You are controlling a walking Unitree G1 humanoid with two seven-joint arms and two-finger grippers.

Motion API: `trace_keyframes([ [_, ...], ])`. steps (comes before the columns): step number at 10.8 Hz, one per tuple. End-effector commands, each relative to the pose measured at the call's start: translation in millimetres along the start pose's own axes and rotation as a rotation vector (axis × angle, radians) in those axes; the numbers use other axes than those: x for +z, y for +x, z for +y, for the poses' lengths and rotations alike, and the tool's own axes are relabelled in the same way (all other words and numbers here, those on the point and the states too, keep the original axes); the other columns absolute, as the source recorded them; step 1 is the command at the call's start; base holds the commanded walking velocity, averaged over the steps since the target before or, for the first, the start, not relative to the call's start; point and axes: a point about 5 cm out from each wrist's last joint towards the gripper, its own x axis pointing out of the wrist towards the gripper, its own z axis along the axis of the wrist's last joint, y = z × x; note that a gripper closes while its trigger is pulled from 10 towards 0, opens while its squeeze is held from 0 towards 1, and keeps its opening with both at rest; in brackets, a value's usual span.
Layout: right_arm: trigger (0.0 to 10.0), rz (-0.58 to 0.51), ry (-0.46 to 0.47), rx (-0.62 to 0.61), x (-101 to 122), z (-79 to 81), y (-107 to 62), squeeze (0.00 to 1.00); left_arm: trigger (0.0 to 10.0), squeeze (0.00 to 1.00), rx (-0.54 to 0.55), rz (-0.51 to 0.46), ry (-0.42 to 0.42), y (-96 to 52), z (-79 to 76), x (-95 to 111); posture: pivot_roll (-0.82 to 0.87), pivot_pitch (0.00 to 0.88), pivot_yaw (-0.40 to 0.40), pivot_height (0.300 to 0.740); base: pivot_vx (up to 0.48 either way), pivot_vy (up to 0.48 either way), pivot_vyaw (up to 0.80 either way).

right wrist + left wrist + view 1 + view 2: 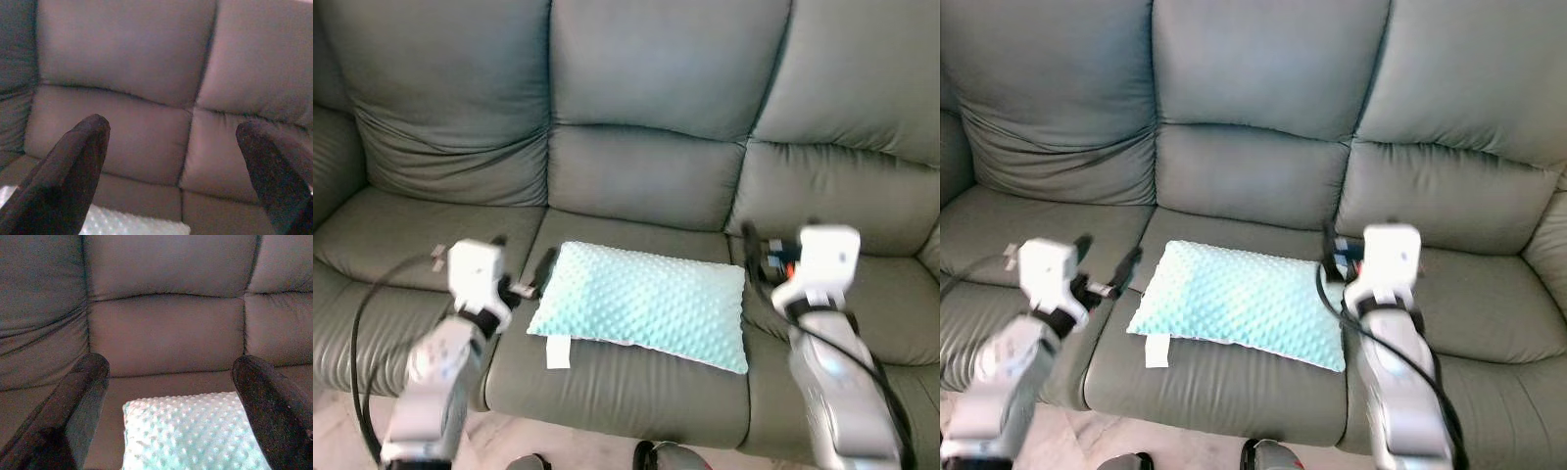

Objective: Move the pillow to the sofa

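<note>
Pillow [646,304] of pale mint, dotted all over with small raised bumps, lay flat on the middle seat cushion of the grey-green sofa [646,166], its long side running across the seat and slightly askew, the right end nearer the front edge. A white tag [558,352] hung from its near left corner over the seat. From where I stood, the robot had both silver arms raised before it, one on each side of the pillow. The left gripper [171,396] sat just beside the pillow's left edge, above the seam between the left and middle seats; its two black fingers [80,401] were spread wide with nothing between them, the pillow's corner showing in the gap beyond. The right gripper [171,166] hovered near the pillow's right end, by the seam to the right seat; its fingers [73,166] were likewise spread wide and held nothing. Neither gripper touched the pillow. A black cable [362,333] looped down beside the left arm.
</note>
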Motion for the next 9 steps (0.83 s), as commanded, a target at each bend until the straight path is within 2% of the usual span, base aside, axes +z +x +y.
trace_keyframes([
  [1,10.0,0.013,0.0,0.016,-1.3,2.2,-0.3,0.0,10.0,0.0,-0.037,0.018,0.016,-0.1,-2.2,-1.1,-0.04,0.136,-0.073,0.74,0.0,0.0,0.0],
  [2,10.0,0.008,-0.004,0.046,1.3,7.5,0.3,0.0,10.0,0.0,-0.027,0.012,0.045,0.8,-0.8,1.4,-0.03,0.151,-0.077,0.74,0.0,0.0,0.8],
  [3,10.0,0.009,-0.004,0.049,1.5,9.2,0.2,0.0,10.0,0.0,0.0,0.007,0.026,0.8,-0.2,1.6,-0.04,0.159,-0.078,0.74,0.0,0.0,0.8],
  [5,10.0,0.017,0.01,0.048,0.5,13.5,1.1,0.0,10.0,0.0,0.132,-0.02,-0.031,2.6,-4.4,0.7,-0.05,0.186,-0.081,0.74,0.0,0.0,0.8],
  [6,10.0,0.017,0.018,0.053,1.2,15.9,1.4,0.0,10.0,0.0,0.165,-0.021,-0.057,5.3,-6.5,1.1,-0.06,0.193,-0.08,0.74,0.0,0.0,0.8],
  [7,10.0,0.017,0.021,0.057,1.4,16.8,0.7,0.0,10.0,0.0,0.174,-0.015,-0.047,6.1,-6.7,1.5,-0.06,0.196,-0.079,0.74,0.0,0.0,0.8],
  [9,10.0,0.028,0.032,0.059,-0.8,18.1,-0.9,0.0,10.0,0.0,0.211,-0.002,-0.078,5.7,2.3,2.1,-0.06,0.209,-0.067,0.74,0.0,0.0,0.8],
])
